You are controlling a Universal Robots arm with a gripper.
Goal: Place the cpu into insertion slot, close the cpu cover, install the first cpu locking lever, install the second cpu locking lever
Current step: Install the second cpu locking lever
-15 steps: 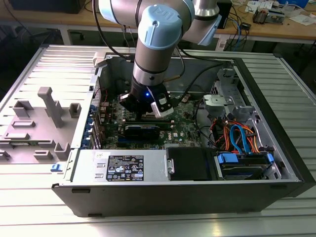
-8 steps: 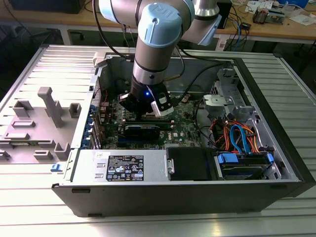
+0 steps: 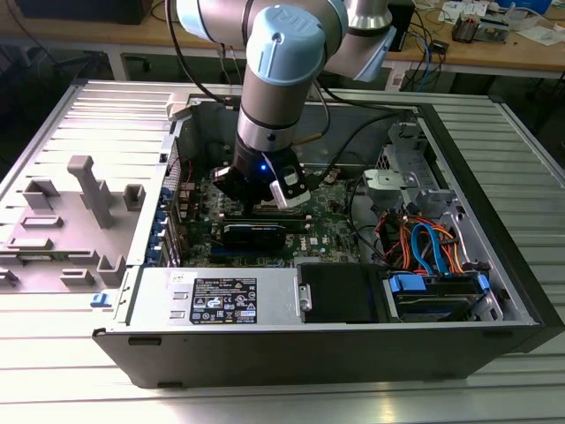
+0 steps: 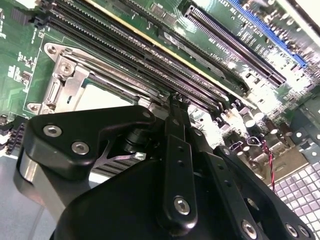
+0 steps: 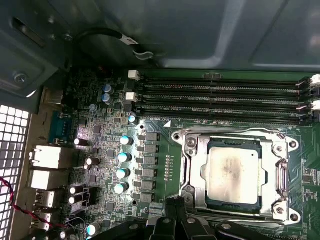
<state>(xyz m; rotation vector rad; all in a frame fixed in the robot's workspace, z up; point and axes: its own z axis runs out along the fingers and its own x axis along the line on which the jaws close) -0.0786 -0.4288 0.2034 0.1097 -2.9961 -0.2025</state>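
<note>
The black gripper [image 4: 175, 100] fills the lower frame, its tip by the long black memory slots [image 4: 150, 60]. Upper left, the cpu cover [image 4: 75, 80] lies on the green motherboard [image 4: 20, 45].

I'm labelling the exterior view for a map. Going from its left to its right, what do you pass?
Grey moulded fixture tray → arm's gripper over the green motherboard → blue and orange cables → the case's black right wall.

You can read no print here: the white label [image 3: 221, 300] on the power supply [image 3: 212, 299] carries small text and marks, and the motherboard [image 5: 165, 150] has white lettering, all illegible.
</note>
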